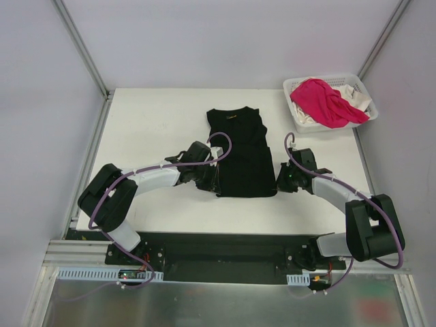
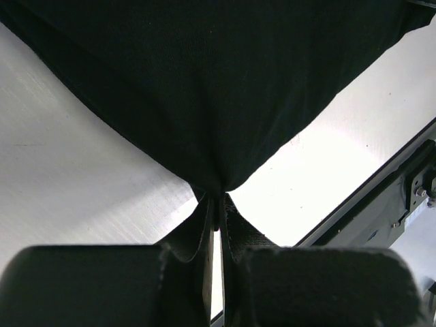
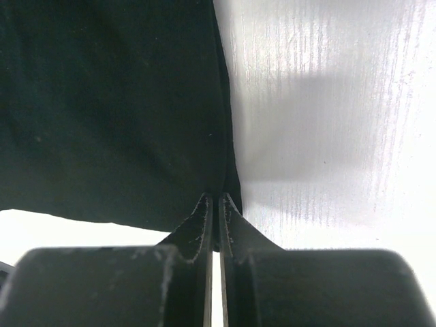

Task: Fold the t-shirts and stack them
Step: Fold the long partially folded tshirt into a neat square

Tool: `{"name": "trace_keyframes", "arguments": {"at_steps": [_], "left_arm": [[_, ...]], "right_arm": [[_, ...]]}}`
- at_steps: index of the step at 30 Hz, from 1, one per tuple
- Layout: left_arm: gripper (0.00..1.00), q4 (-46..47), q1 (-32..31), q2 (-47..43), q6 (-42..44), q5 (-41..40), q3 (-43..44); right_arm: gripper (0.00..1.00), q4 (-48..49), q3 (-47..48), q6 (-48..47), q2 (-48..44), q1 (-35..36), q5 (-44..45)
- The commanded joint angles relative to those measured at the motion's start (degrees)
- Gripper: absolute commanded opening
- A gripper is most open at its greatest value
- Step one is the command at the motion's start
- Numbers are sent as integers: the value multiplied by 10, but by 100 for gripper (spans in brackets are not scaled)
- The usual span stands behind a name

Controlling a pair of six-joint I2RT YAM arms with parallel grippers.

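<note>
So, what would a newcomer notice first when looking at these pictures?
The black t-shirt stands out most, folded into a narrow strip in the middle of the white table. The left gripper and the right gripper are each shut on one of its near corners. At the far right corner, a bright pink t-shirt lies heaped in a white lattice basket.

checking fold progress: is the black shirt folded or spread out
Partly folded: the black shirt lies as a narrow strip, sleeves tucked in. Left hand and right hand pinch its near corners.

A lab test cell: white table (image 1: 150, 122) walled by plain panels (image 1: 231, 41), aluminium posts (image 1: 80, 46).
</note>
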Motion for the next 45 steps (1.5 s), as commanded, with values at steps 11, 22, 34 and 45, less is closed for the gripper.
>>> {"name": "trace_keyframes", "arguments": {"at_steps": [11, 22, 34, 45], "left_arm": [[0, 4, 5, -41, 15, -23, 22], [0, -24, 24, -85, 35, -72, 69], [0, -39, 37, -121, 37, -117, 93], [0, -69, 104, -54, 73, -116, 247]], "right_arm": [[1, 4, 32, 5, -14, -3, -18], [1, -22, 100, 1, -10, -3, -16], [1, -37, 184, 4, -9, -3, -9], [1, -38, 322, 0, 77, -3, 3]]}}
